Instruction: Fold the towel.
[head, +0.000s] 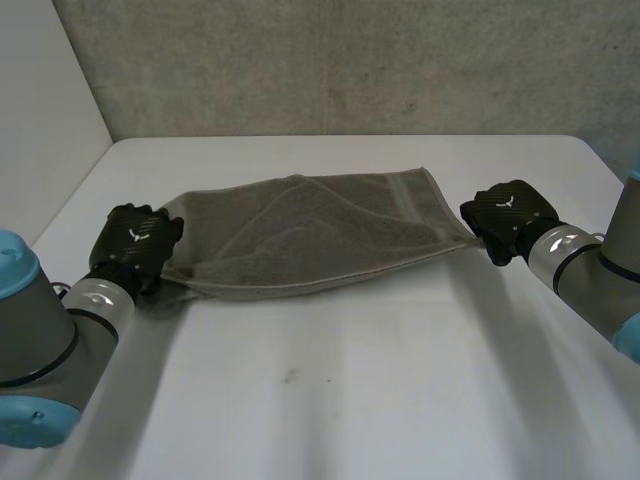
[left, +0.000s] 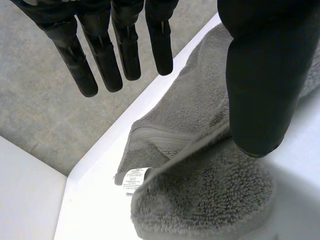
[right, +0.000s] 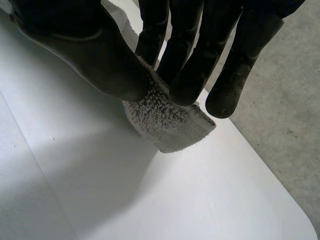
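A grey towel (head: 310, 235) lies spread out across the white table (head: 350, 400). My left hand (head: 135, 240) sits at the towel's left end. In the left wrist view its fingers (left: 112, 50) are straight and spread apart from the thumb (left: 260, 90), with the towel end (left: 200, 190) and its white label (left: 135, 179) lying loose below. My right hand (head: 505, 215) is at the towel's right end. There the thumb (right: 95, 55) and fingers (right: 190, 65) pinch a towel corner (right: 167, 122).
A grey wall (head: 350, 60) stands behind the table's far edge. Bare tabletop (head: 330, 390) stretches between the towel and the near edge. My two grey arms (head: 50, 340) come in from both near corners.
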